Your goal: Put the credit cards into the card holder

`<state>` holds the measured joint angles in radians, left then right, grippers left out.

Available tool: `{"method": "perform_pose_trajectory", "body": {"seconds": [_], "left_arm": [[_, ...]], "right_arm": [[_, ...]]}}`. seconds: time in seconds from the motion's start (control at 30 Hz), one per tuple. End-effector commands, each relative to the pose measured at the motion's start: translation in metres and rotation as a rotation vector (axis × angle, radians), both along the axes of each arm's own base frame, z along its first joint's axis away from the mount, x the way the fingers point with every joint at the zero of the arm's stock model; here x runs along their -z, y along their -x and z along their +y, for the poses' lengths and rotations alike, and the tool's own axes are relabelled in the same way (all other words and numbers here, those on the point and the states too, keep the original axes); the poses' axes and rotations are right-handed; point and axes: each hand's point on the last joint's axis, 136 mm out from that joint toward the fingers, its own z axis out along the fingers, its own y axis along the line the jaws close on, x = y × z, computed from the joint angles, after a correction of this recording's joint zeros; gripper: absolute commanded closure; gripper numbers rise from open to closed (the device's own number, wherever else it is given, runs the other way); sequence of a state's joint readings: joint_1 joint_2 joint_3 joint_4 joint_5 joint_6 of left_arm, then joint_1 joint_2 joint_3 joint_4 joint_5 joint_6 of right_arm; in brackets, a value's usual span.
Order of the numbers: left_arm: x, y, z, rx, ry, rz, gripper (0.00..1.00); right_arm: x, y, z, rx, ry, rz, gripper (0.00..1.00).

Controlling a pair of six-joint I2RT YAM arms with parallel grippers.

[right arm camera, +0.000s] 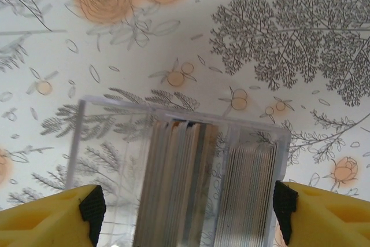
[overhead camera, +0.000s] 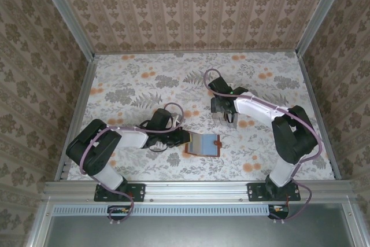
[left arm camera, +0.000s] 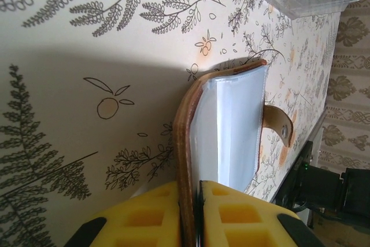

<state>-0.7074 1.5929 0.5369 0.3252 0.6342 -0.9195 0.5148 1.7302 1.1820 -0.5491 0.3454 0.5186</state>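
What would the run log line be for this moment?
left gripper shut on card holder edge | right gripper straddling clear box of credit cards, grip unclear

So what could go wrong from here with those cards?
The left gripper pinches just one edge of the reddish-brown leather card holder, so it could slip or swing. The right gripper straddles the clear plastic box where thin cards stand packed on edge; picking one may drag out several or shove the box.
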Motion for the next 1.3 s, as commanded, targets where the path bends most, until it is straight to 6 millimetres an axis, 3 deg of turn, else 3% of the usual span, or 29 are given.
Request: {"method": "perform_pose_trajectory", "body": {"seconds": [0.0,0.53,1.27], "left_arm": [[0.001,-0.003,-0.001,-0.007,-0.022,-0.010,0.86],[0.008,-0.002,-0.007,0.009,-0.045,-0.003,0.85],[0.015,0.006,-0.005,0.044,-0.077,0.027,0.85]], "right_arm": [[0.000,0.007,-0.017,0.007,0.093,0.041,0.21],[-0.016,0.025,-0.043,0.002,0.167,-0.004,0.27],[-0.020,0.030,-0.040,-0.066,0.129,-0.016,0.64]]}}
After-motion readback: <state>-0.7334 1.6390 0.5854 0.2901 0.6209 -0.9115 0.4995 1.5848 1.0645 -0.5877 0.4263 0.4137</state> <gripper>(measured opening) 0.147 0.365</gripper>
